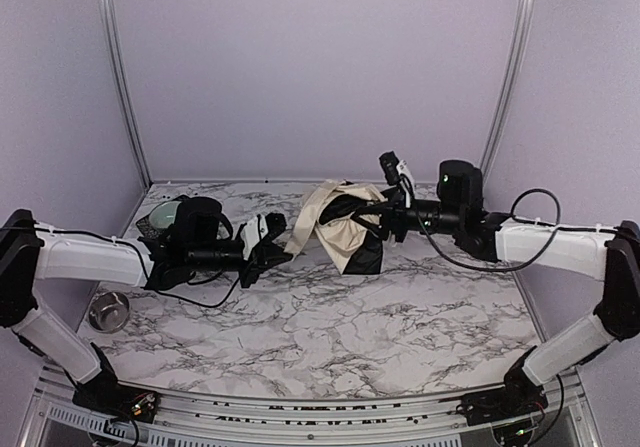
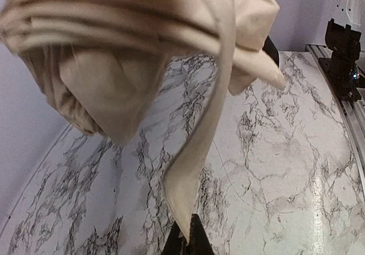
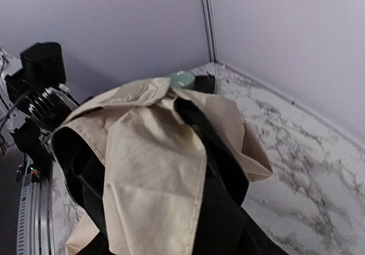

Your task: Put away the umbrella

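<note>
My left gripper (image 2: 186,241) is pinched tight on the umbrella (image 1: 340,229) by its loose strap (image 2: 194,169). My right gripper (image 1: 380,219), buried in fabric, seems half-closed around the raised bundle.

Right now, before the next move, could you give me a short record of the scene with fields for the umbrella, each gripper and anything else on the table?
umbrella: cream fabric bundle, loosely gathered, held up above the table
strap: hangs from the bundle down to the left fingertips
left gripper: shut on the strap's tip
right gripper: gripping the bundle, fingers mostly hidden by fabric
bowl: small, steel, near the table's left edge, untouched
</note>
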### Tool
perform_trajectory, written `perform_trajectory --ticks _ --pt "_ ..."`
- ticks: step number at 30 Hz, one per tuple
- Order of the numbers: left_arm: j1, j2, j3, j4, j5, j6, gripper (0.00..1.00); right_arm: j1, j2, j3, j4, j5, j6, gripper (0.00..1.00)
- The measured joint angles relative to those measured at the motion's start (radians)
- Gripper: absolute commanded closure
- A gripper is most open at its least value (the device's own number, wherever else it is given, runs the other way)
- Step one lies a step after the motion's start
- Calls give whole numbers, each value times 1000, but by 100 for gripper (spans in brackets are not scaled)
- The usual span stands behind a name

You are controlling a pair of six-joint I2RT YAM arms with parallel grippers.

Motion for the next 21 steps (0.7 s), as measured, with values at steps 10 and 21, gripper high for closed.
perform_trajectory --ticks 10,21 --pt "2 208 58 -377 -203 -1 100 -18 490 -114 274 219 166 100" --pt "-3 240 193 -616 -173 -39 100 -29 566 -64 277 256 126 47"
